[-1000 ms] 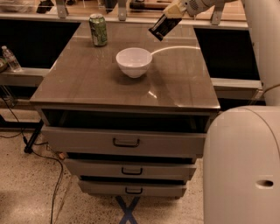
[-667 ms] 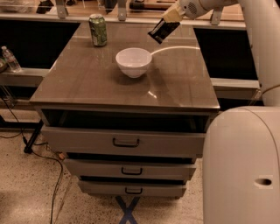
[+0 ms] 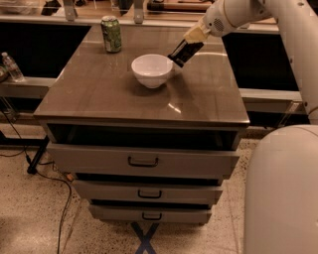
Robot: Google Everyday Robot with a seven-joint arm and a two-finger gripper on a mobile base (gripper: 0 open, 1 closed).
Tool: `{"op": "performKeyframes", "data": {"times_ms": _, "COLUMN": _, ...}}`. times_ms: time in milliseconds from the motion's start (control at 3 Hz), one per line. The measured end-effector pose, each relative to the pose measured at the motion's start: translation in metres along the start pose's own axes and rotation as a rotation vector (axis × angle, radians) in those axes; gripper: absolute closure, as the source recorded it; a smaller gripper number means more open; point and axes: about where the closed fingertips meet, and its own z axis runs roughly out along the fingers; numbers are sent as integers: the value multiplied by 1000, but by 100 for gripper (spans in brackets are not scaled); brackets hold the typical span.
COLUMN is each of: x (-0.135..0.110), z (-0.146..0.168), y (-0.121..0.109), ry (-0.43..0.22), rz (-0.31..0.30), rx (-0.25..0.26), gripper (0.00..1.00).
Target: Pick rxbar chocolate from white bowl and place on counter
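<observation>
My gripper [image 3: 193,40] is above the counter [image 3: 124,94], just right of the white bowl [image 3: 152,69]. It is letting go of the rxbar chocolate [image 3: 183,52], a dark flat bar that hangs tilted from the fingers, its lower end close to the bowl's right rim and a little above the counter top. The bowl stands near the middle of the counter and looks empty. My white arm [image 3: 238,12] reaches in from the upper right.
A green drink can [image 3: 111,33] stands at the counter's back left. A water bottle [image 3: 11,67] sits on a low shelf at the left. The top drawer [image 3: 143,159] is pulled out slightly. My white base [image 3: 283,193] fills the lower right.
My gripper has come down and slightly forward with the bar, from high behind the bowl to just beside the bowl's right rim.
</observation>
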Motion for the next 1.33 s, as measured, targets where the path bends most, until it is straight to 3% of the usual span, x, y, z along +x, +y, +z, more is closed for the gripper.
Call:
{"op": "performKeyframes", "data": {"times_ms": 667, "x": 39, "z": 8, "y": 26, "ry": 57, "rz": 54, "rx": -53, "gripper": 0}}
{"op": "performKeyframes", "data": {"times_ms": 1000, "x": 50, "z": 16, "y": 25, "ry": 74, "rz": 86, "rx": -36, "gripper": 0}}
{"op": "performKeyframes", "data": {"times_ms": 1333, "x": 55, "z": 16, "y": 9, "ry": 75, "rz": 135, "rx": 14, "gripper": 0}}
